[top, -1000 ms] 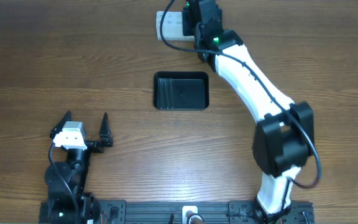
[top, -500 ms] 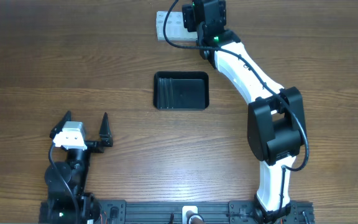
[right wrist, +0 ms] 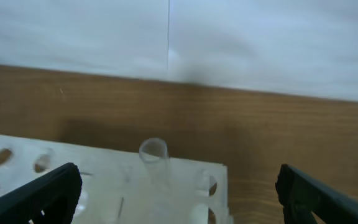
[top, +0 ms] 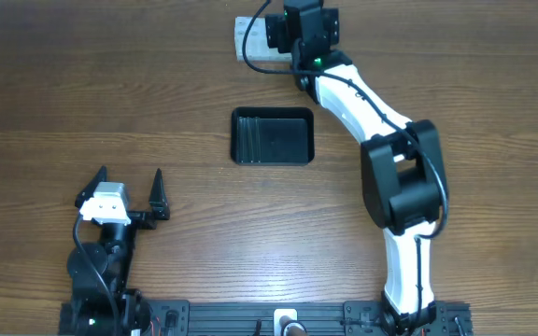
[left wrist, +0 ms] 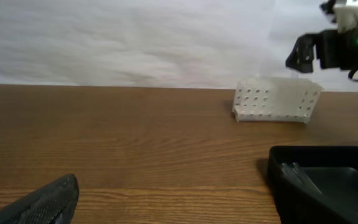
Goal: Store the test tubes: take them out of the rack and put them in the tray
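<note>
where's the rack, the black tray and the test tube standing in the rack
rack [left wrist: 277,99]: left wrist view, on its holed side wall
tray [top: 273,112]: top view, on its far rim
test tube [right wrist: 153,163]: right wrist view, on the glass just under its mouth

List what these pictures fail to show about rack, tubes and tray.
- Tubes left in the rack: top view, right end effector covers part; right wrist view, frame edge crops it.
- Tube count in the tray: too faint from above; left wrist view's edge crops it.
</note>
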{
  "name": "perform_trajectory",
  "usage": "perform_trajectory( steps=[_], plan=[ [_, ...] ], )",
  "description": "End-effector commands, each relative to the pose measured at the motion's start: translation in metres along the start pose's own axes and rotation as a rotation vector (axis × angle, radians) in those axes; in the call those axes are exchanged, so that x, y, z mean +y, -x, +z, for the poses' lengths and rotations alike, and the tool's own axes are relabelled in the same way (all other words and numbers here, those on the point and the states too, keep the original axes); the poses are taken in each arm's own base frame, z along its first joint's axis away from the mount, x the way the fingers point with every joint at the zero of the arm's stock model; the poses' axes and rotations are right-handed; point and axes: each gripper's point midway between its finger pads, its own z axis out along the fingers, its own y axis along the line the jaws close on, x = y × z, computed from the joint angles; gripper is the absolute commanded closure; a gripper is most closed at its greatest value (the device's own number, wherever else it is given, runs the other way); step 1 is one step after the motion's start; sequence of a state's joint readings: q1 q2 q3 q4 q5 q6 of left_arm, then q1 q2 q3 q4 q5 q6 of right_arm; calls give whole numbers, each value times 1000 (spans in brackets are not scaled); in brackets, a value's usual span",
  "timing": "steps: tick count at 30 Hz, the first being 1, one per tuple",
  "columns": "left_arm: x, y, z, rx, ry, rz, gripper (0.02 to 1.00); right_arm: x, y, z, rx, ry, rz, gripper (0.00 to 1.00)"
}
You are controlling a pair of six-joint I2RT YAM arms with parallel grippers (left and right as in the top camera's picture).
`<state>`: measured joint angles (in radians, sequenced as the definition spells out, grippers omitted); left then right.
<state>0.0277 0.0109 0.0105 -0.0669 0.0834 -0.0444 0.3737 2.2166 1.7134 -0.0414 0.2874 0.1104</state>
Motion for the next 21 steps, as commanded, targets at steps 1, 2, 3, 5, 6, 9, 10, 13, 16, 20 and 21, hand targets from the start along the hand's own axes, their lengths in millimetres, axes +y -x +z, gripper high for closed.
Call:
perform_trajectory(
  steps=[1,2,3,5,6,9,10,13,16,20,21],
  plan=[
    [-2,-1,0,-1,-12,14,18,7,15,10,-21,7,39,9],
    [-2,-1,0,-1,-11,14,20,9,14,13,-15,7,37,9],
    [-2,-1,0,-1,-11,14,18,10,14,17,-10,7,34,9],
    [-2,-1,0,-1,-11,14,18,10,12,24,0,-3,32,9],
    [-2,-1,0,-1,-11,14,18,9,12,27,3,-17,30,7],
    [-2,-1,0,-1,-11,14,18,9,13,30,2,-25,30,7],
    [-2,-1,0,-1,-11,14,18,9,14,30,0,-25,31,9],
    [-2,-1,0,-1,-12,14,18,9,16,30,-5,-24,32,9],
    [-2,-1,0,-1,-11,14,18,9,14,30,3,-24,29,14],
    [-2,-1,0,-1,-12,14,20,9,10,31,14,-26,26,82],
    [-2,-1,0,-1,-11,14,18,9,9,31,18,-27,24,104]
  ],
)
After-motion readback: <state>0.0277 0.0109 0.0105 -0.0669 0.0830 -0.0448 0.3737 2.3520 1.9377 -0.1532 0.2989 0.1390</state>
